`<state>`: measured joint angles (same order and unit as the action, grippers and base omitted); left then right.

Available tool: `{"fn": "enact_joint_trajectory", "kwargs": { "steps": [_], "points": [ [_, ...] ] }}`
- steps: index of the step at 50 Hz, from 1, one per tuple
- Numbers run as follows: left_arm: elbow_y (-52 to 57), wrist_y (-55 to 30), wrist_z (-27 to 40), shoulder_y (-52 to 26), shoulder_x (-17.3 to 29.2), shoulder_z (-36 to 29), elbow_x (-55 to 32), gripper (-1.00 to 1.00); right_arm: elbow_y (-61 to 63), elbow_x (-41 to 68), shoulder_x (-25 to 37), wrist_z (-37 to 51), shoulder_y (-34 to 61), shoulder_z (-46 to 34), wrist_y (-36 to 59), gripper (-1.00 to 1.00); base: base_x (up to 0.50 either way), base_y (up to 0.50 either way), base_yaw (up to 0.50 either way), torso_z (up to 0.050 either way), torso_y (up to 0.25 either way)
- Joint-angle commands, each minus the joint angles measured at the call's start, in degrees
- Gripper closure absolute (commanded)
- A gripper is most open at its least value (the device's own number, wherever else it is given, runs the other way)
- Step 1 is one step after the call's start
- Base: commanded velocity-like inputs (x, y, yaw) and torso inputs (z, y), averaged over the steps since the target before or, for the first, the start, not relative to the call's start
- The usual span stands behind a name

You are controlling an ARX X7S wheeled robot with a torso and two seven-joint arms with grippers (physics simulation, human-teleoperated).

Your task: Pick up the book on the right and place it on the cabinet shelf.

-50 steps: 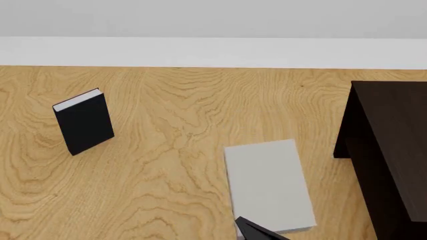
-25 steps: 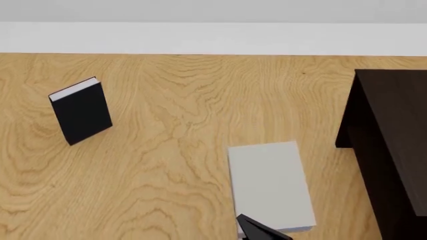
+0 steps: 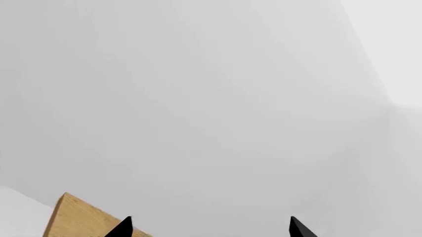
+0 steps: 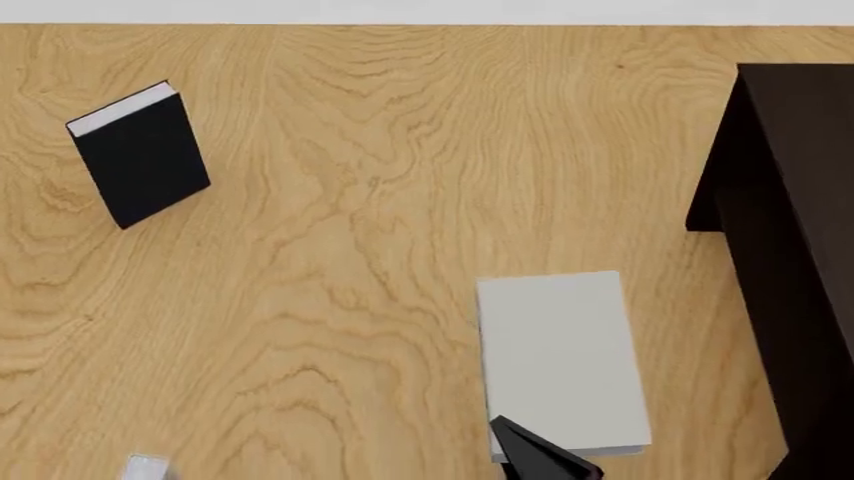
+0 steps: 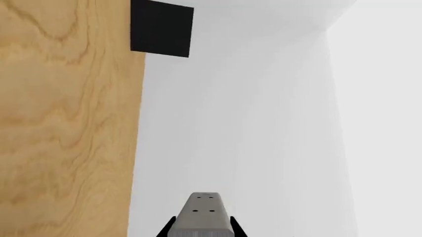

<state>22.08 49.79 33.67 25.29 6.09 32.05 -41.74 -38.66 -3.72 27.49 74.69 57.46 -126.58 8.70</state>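
The light grey book shows flat over the wooden table, right of the middle in the head view. My right gripper is at its near end. In the right wrist view the right gripper has a black finger on either side of the book, shut on it. The dark cabinet stands at the right edge, a short gap from the book. My left gripper is open and empty, facing a pale wall; it does not show in the head view.
A black book with white page edges stands at the far left of the table. A corner of another pale grey book shows at the near left edge. A black shape stands on the table in the right wrist view.
The head view has shifted: the table, black book and cabinet slid up the picture, while the grey book and right gripper kept their place and look slightly larger.
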Motion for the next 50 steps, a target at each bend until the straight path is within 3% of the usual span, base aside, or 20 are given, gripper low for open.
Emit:
{"fn": "enact_joint_trajectory", "kwargs": {
  "steps": [1,12,32,50],
  "points": [
    [0.1,-0.06,0.31,0.03,0.31,-0.25,0.33,-1.0,4.46,-1.37,2.24,1.37,2.34,1.9,6.35,1.0,0.0,0.0,0.0,0.0,-0.16],
    [-0.09,-0.28,0.49,-0.11,0.47,-0.54,0.84,-1.0,8.29,-2.04,3.78,1.36,4.55,3.02,10.66,1.0,0.0,0.0,0.0,0.0,-0.162],
    [-1.02,-0.59,0.4,-0.97,0.76,-1.3,1.87,-1.0,0.82,-2.83,0.24,1.53,5.08,4.58,10.52,1.0,0.0,0.0,0.0,0.0,-0.163],
    [-1.07,0.29,-1.31,-0.54,1.11,-2.12,-0.59,-1.0,11.13,-5.21,3.82,1.57,9.72,5.88,18.07,1.0,0.01,0.0,0.01,0.0,-0.089]
  ]
}}
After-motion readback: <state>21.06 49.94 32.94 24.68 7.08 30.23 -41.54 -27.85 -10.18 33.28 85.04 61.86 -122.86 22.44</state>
